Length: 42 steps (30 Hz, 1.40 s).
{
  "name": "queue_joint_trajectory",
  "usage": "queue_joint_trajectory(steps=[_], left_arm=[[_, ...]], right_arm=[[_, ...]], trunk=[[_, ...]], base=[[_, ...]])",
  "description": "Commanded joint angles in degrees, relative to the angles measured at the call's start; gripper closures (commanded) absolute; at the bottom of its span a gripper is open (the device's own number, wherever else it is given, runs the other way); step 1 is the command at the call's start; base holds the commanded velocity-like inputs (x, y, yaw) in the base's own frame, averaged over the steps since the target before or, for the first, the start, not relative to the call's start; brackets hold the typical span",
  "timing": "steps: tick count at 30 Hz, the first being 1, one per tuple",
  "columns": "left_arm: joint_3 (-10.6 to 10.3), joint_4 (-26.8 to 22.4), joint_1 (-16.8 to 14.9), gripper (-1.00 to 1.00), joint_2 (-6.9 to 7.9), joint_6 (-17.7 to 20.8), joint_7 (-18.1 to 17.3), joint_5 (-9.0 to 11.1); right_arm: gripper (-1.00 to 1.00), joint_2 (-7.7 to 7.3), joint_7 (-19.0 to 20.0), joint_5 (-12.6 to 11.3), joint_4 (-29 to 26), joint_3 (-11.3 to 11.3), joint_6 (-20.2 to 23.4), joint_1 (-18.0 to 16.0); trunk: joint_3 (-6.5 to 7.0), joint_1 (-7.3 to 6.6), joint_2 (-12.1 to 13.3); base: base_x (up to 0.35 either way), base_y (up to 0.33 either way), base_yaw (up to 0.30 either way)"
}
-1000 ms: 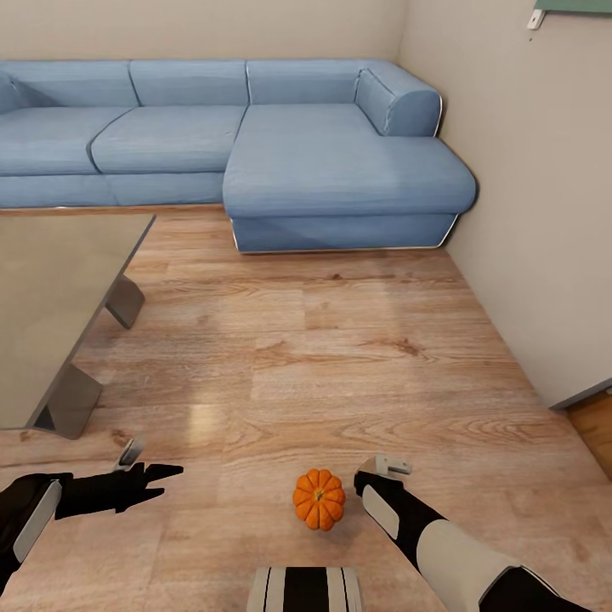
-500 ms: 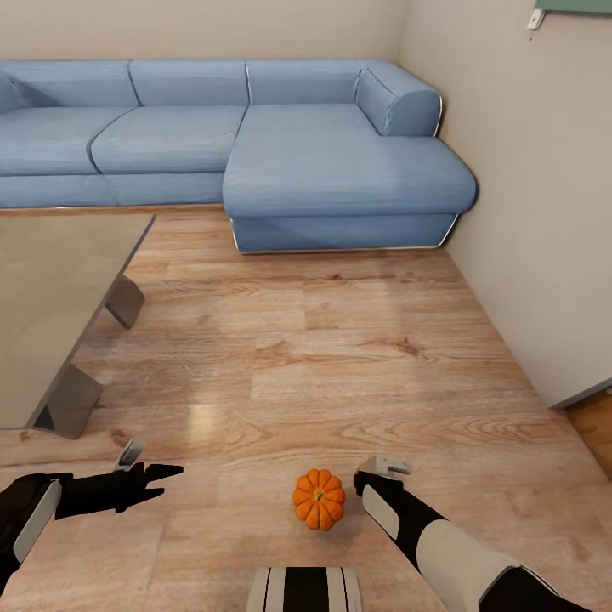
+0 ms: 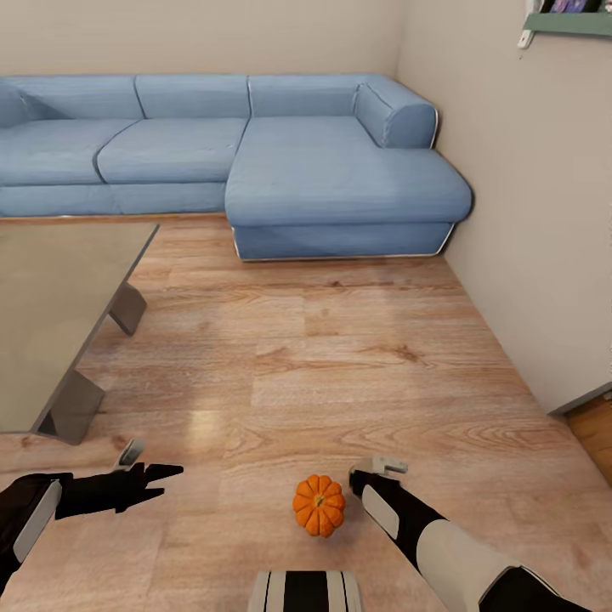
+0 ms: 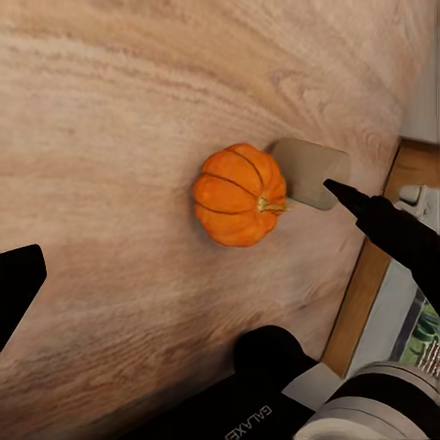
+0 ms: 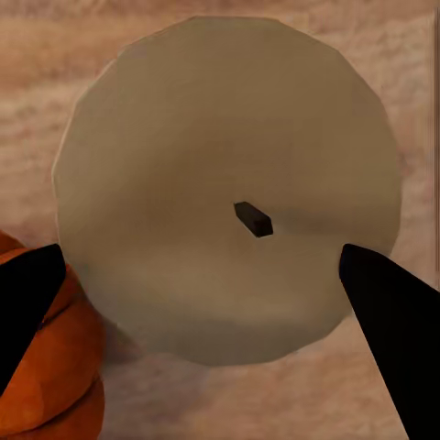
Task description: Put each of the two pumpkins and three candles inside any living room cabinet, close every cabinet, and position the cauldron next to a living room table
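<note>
One pumpkin (image 3: 319,506) sat on the wood floor (image 3: 340,374) close in front of the robot's base, between the two arms and just beside the right arm's wrist. From the right wrist camera, a candle (image 5: 229,188) stood directly below the right hand (image 5: 206,321), seen end-on as a pale round top with a dark wick at its middle; the two dark fingertips (image 5: 390,321) straddled it on opposite sides, spread wide apart and closed on nothing, with the candle's edge just inside them. An orange rib of the pumpkin showed at the corner of that picture, so pumpkin and candle stood just beside each other, and the left wrist camera showed the same pairing, the pale candle (image 4: 307,170) touching or nearly touching the pumpkin's stem side. The left hand (image 3: 157,474) hung off to the robot's left, low over the floor and well apart from the pumpkin, holding nothing; how far its fingers were spread I could not tell.

Judging by this, the step in hand was picking up a candle from the floor with the right hand. The next move called for lowering straight down until the fingers bracketed the candle's sides, then closing without nudging the pumpkin. The grey table (image 3: 51,323) stood to the left, the blue sofa (image 3: 255,161) beyond.
</note>
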Motion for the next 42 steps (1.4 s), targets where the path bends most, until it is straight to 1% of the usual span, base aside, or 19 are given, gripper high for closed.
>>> queue_joint_trajectory(steps=[1, 22, 27, 30, 33, 34, 39, 42], left_arm=[[0.00, 0.00, 0.00, -1.00, 0.00, -0.01, 0.00, -0.02], [0.00, 0.00, 0.00, -1.00, 0.00, -0.01, 0.36, -0.14], [-0.07, 0.00, 0.00, -1.00, 0.00, 0.03, 0.51, -0.22], [-0.15, 0.00, 0.00, -1.00, -0.07, 0.37, 0.46, -0.19], [-0.12, 0.00, 0.00, -1.00, -0.03, 0.49, 0.45, -0.18], [-0.11, 0.00, 0.00, -1.00, -0.02, 0.53, 0.44, -0.19], [-0.03, 0.00, 0.00, -1.00, 0.00, 0.52, 0.44, -0.17], [-0.01, 0.00, 0.00, -1.00, 0.00, 0.54, 0.44, -0.16]], right_arm=[[1.00, 0.00, 0.00, -0.10, 0.01, -0.02, 0.00, 0.01], [1.00, 0.00, 0.09, -0.01, -0.78, -0.02, -0.02, 0.09], [1.00, 0.00, 0.01, -0.05, -1.08, -0.18, 0.38, 0.06], [1.00, 0.06, 0.00, -0.08, -1.41, -0.30, 0.96, 0.02], [1.00, 0.05, 0.00, -0.09, -3.02, -0.37, 2.22, 0.12], [1.00, 0.02, -0.04, -0.09, -4.77, -0.44, 3.28, 0.33], [1.00, 0.00, -0.13, -0.10, -9.70, -0.59, 5.34, 0.83], [1.00, 0.00, -0.16, -0.10, -10.73, -0.62, 5.70, 0.93]], trunk=[[0.23, -0.02, 0.02], [4.88, -0.56, 0.30], [4.88, -0.56, 0.30], [5.54, -0.64, 0.34], [6.21, -0.72, 0.38], [6.43, -0.74, 0.39], [7.54, -0.87, 0.46], [8.20, -0.95, 0.50]], base=[[0.000, 0.000, 0.000], [0.000, 0.000, 0.000], [0.000, 0.000, 0.000], [0.000, 0.000, 0.000], [0.000, 0.000, 0.000], [0.000, 0.000, 0.000], [-0.079, 0.000, 0.000], [-0.153, 0.000, 0.000]])
